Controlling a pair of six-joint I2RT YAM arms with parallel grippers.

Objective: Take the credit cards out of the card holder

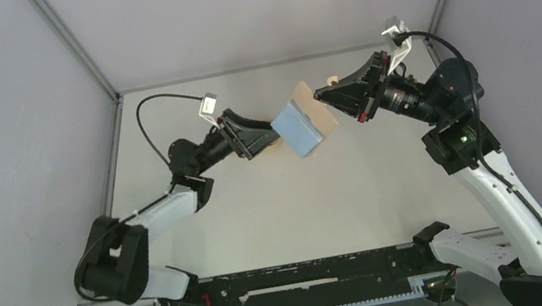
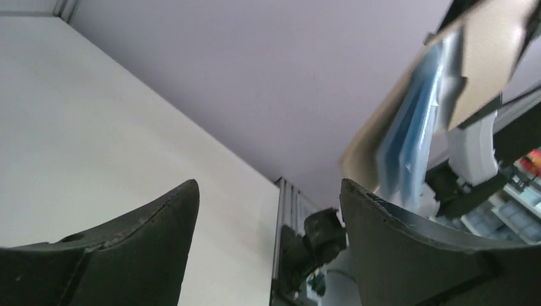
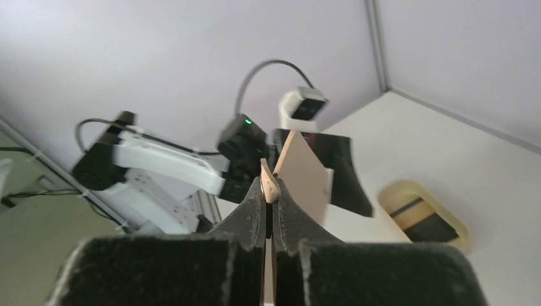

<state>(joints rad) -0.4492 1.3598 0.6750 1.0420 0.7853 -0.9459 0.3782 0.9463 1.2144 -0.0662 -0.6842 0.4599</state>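
Soft, even light leaves the pale tabletop (image 1: 303,214) bright, with only faint shadows and no glare. The top view is sharp. In the wrist views the left pincer (image 2: 268,188) and right pincer (image 3: 271,188) are dark and blurred close up, and the card holder (image 2: 408,127) is out of focus.

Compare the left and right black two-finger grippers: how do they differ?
The left gripper is open, with nothing in its grasp; the right gripper is shut on the tan-and-blue folding card holder. The left gripper sits by the holder's blue side; the right gripper pinches its tan flap. Both are raised.
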